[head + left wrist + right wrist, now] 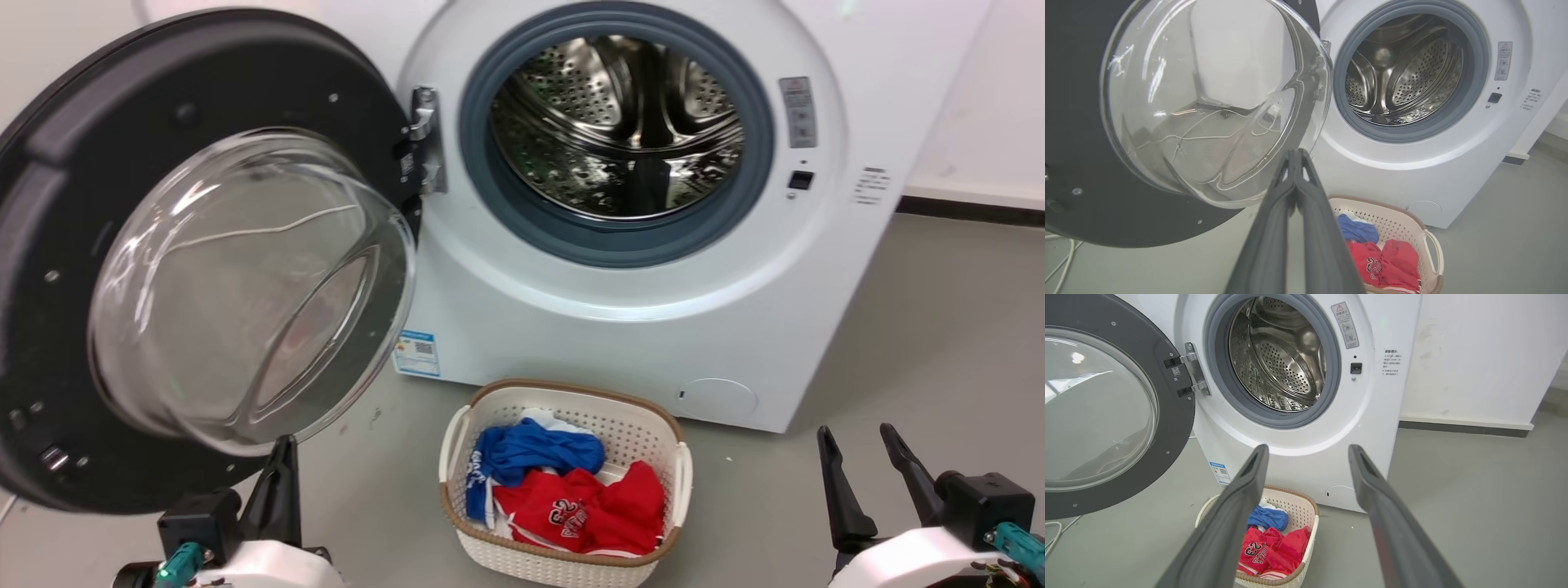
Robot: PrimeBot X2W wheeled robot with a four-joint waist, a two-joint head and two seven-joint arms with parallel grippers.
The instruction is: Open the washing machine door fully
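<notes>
My left end effector (282, 457) had its two dark fingers pressed together with nothing between them. In the head view its tip sat just under the lower edge of the washing machine door (220, 269), and in the left wrist view it lay across the lower right edge of the glass bowl. I could not tell whether it touched the door. My right end effector (856, 437) hung spread and empty at the lower right, well apart from the door, over the grey floor (914, 351).

The door stood swung out to the left of the washing machine (571, 327) on its metal hinge (424, 139), with its inner face and bulging bowl turned toward me. The steel drum (620, 122) and grey gasket (482, 163) were uncovered. In front of the machine, on the floor, stood a pale laundry basket (531, 563) holding a blue garment (531, 449) and a red garment (588, 506).
</notes>
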